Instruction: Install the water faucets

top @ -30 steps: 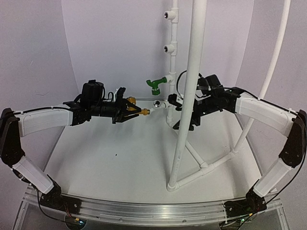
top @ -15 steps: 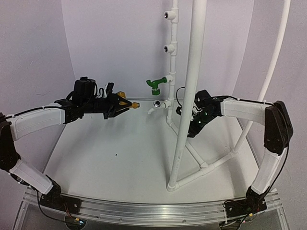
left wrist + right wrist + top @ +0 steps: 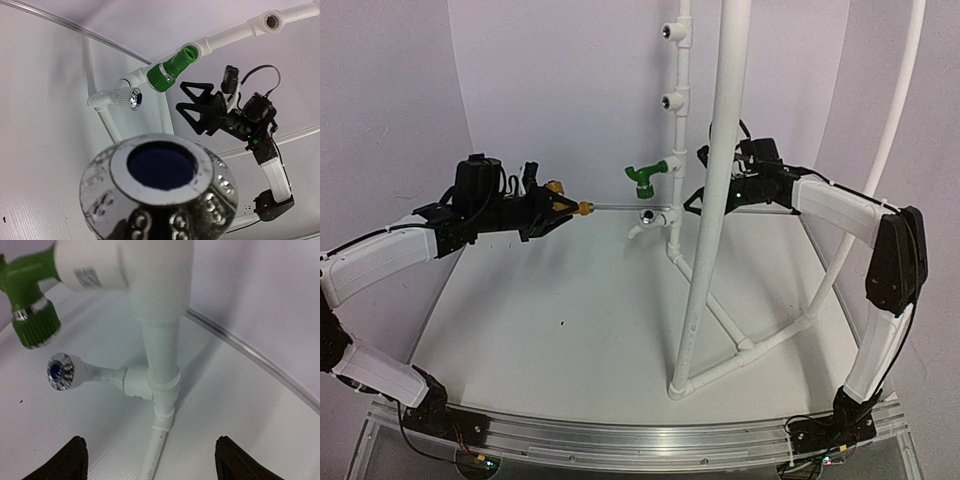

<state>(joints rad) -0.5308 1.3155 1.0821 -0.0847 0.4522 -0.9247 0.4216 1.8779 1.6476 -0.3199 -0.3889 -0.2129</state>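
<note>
My left gripper (image 3: pixel 555 205) is shut on the brass-gold faucet (image 3: pixel 582 208), which hangs left of the pipe stand with its threaded end toward the stand. In the left wrist view its chrome knob with a blue centre (image 3: pixel 159 190) hides my fingers. A green faucet (image 3: pixel 645 177) sits in a tee on the thin upright pipe (image 3: pixel 677 130) and also appears as the green faucet (image 3: pixel 30 295) in the right wrist view. Below it a white tap with a chrome knob (image 3: pixel 642 220) points forward. My right gripper (image 3: pixel 698 198) stands open by that pipe, fingertips (image 3: pixel 75 456) well apart and nothing between them.
A thick white pipe (image 3: pixel 718 200) rises in front of my right arm from a floor frame (image 3: pixel 740 350). Two open tees (image 3: pixel 670 100) sit higher on the thin pipe. A curved white tube (image 3: pixel 890 120) stands at the right. White walls close the back.
My left arm has lifted and drawn back to the left with the brass faucet. My right gripper has risen from low by the floor frame to beside the green faucet's tee.
</note>
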